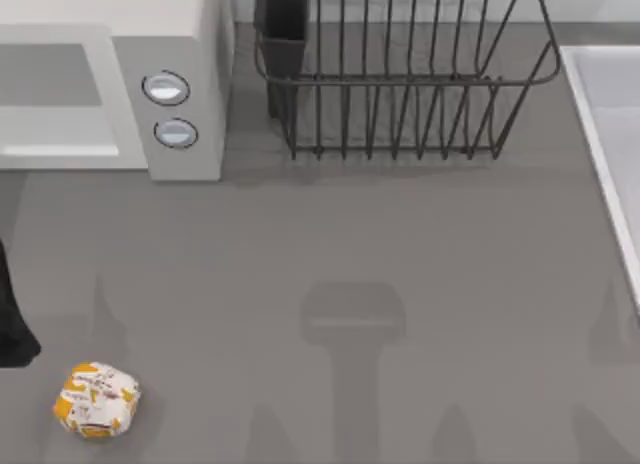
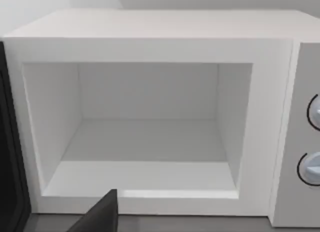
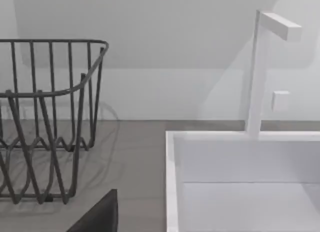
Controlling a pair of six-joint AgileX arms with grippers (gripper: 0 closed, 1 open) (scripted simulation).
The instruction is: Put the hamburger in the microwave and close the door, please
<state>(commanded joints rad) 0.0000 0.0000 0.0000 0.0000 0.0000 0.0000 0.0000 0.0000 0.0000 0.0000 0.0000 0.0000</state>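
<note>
The hamburger (image 1: 96,400) sits on the grey table (image 1: 330,244) at about 8 o'clock in the top view, near the lower left corner, wrapped in white paper with orange-yellow and red print; nothing touches it; the microwave (image 1: 170,44) stands at about 10 o'clock, back left of the table, well apart from the hamburger, two round silver-blue knobs (image 1: 166,88) stacked on its front panel; its cavity (image 2: 145,127) is open and faces the left wrist camera, pale walls and floor, nothing inside; the door (image 2: 9,157) shows as a dark strip at the cavity's hinge side in the left wrist view, swung open; the dark shape at the top view's left edge is part of the left gripper; a dark wire dish rack (image 1: 400,74) stands at about 12 to 1 o'clock, just beside the microwave, with a dark cup-like holder (image 1: 285,29) on its left end; a white sink (image 1: 610,134) runs along the right edge at about 3 o'clock, with a white tap (image 3: 260,72) seen in the right wrist view next to the rack; a dark finger tip (image 2: 102,214) of the left gripper pokes in toward the microwave front, another (image 3: 100,214) of the right gripper toward the rack and sink; cannot tell whether either gripper is open or closed.
</note>
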